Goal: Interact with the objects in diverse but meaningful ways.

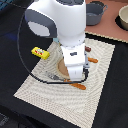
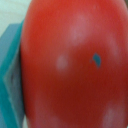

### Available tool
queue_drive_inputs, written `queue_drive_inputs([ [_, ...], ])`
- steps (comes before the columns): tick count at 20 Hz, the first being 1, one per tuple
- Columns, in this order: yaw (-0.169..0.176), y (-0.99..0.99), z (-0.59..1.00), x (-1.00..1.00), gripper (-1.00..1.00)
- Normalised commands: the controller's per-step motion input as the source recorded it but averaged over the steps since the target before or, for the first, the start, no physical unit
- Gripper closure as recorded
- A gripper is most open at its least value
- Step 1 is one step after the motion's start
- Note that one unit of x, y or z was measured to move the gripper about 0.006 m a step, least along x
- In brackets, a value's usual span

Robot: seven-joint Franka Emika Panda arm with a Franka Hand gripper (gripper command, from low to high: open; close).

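Observation:
The red tomato (image 2: 70,65) fills almost the whole wrist view, very close to the camera, with a small dark speck on its skin. A teal-blue flat-sided thing (image 2: 11,75) lies against it; I cannot tell what it is. In the exterior view my gripper (image 1: 75,75) points down over the tan plate (image 1: 62,69) on the placemat, and the arm hides its fingers and the tomato. The yellow butter box (image 1: 40,52) lies on the mat's edge at the exterior view's left. The grey two-handled pot (image 1: 95,12) stands at the back. A brown sausage stick end (image 1: 88,49) shows behind the hand.
A striped beige placemat (image 1: 60,97) lies on a black cloth. A knife with an orange handle (image 1: 75,84) lies in front of the plate, and a fork handle (image 1: 92,60) lies to the exterior view's right. A pale bowl (image 1: 123,19) stands at the back right.

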Motion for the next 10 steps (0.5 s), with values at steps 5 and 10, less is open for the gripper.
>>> queue_drive_inputs([
  [5,0.0,0.15,1.0,0.22,1.0],
  [10,0.0,0.48,0.95,-0.02,1.0],
])
